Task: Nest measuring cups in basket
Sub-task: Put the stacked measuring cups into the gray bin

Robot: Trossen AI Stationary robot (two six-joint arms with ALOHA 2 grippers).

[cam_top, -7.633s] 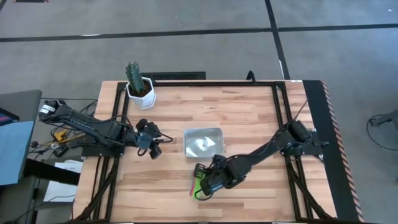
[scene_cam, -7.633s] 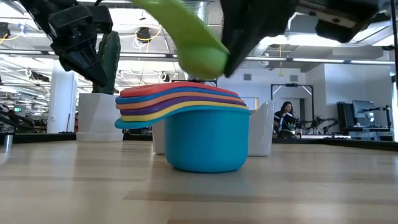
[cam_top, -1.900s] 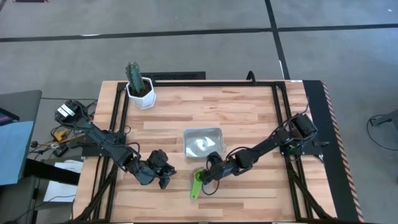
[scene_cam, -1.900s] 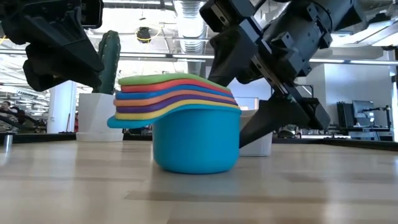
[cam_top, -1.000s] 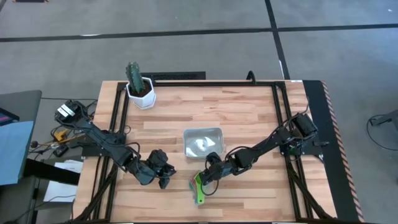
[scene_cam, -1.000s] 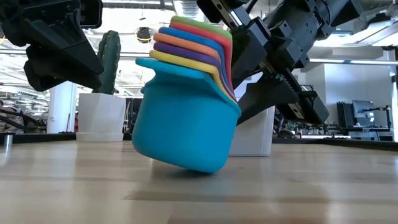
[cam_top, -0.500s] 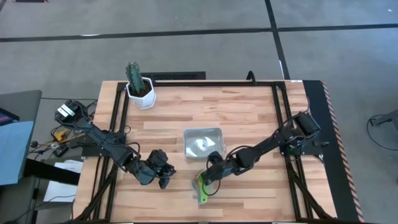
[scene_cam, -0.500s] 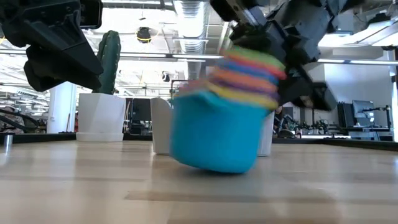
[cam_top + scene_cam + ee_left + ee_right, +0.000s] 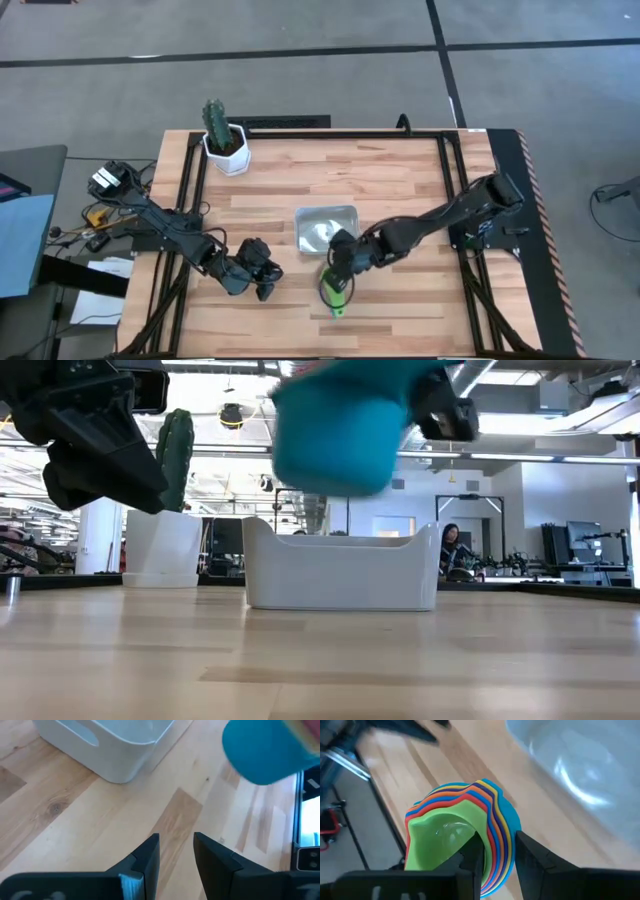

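The measuring cups (image 9: 334, 289) are nested in one stack, teal outermost and green innermost, and show as a teal bowl (image 9: 335, 435) in the low view. My right gripper (image 9: 338, 272) is shut on the stack just near of the basket (image 9: 325, 228), an opaque white one resting flat on the table. The stack's green handle (image 9: 337, 308) points toward the near edge. My left gripper (image 9: 262, 288) hovers open to the left of the stack, touching nothing. My right gripper (image 9: 495, 857) grips the nested cups by their stacked walls (image 9: 496, 837) at the bowl's side away from the handles. One finger (image 9: 472, 855) sits inside the green cup and the other (image 9: 530, 857) outside the teal one. It comes from above, slanting from the far right. The stack hangs clear of the table.
A white hexagonal pot with a cactus (image 9: 225, 142) stands at the far left corner. Black rails (image 9: 455, 190) run along the table's left and right sides. Bare wood (image 9: 400, 320) lies near of the basket and to its right. A person sits far off in the room (image 9: 452, 550).
My right gripper has risen and drawn a little toward the basket, carrying the stack. The stack was tilted with its teal bottom on the table; now it is lifted clear, above the basket's rim height. Its handles have swung from near-left to straight toward the near edge.
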